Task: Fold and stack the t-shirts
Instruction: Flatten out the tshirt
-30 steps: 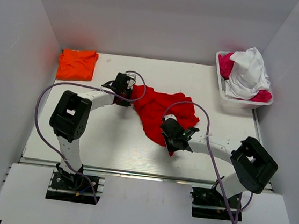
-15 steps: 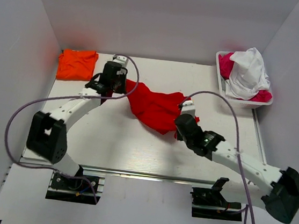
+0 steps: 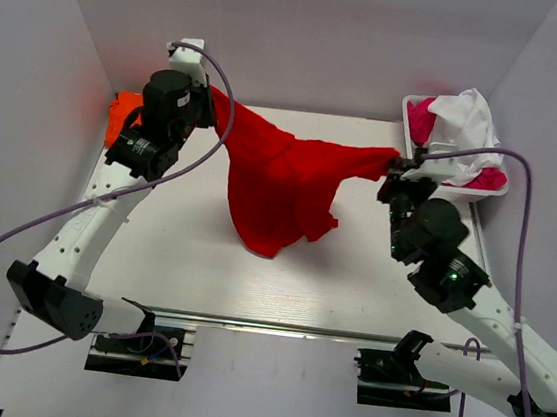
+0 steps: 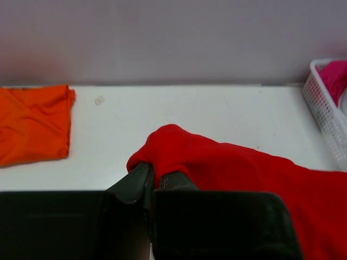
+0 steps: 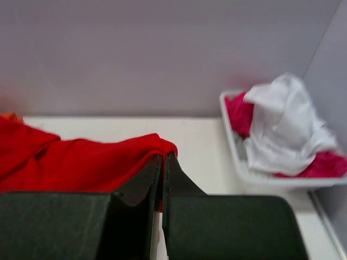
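Note:
The red t-shirt (image 3: 281, 184) hangs stretched in the air between both grippers, its lower part drooping to the table. My left gripper (image 3: 209, 95) is shut on its left corner at the back left; the pinched cloth shows in the left wrist view (image 4: 162, 154). My right gripper (image 3: 396, 166) is shut on its right corner near the basket; that cloth shows in the right wrist view (image 5: 108, 157). The orange t-shirt (image 3: 120, 115) lies folded at the back left corner, partly hidden by the left arm. It also shows in the left wrist view (image 4: 32, 122).
A white basket (image 3: 415, 174) at the back right holds white cloth (image 3: 464, 129) and pink cloth (image 3: 421, 119); it shows in the right wrist view (image 5: 238, 162). White walls enclose the table on three sides.
Both grippers have risen and moved apart toward the back, lifting the red t-shirt off the table and stretching it out between them.

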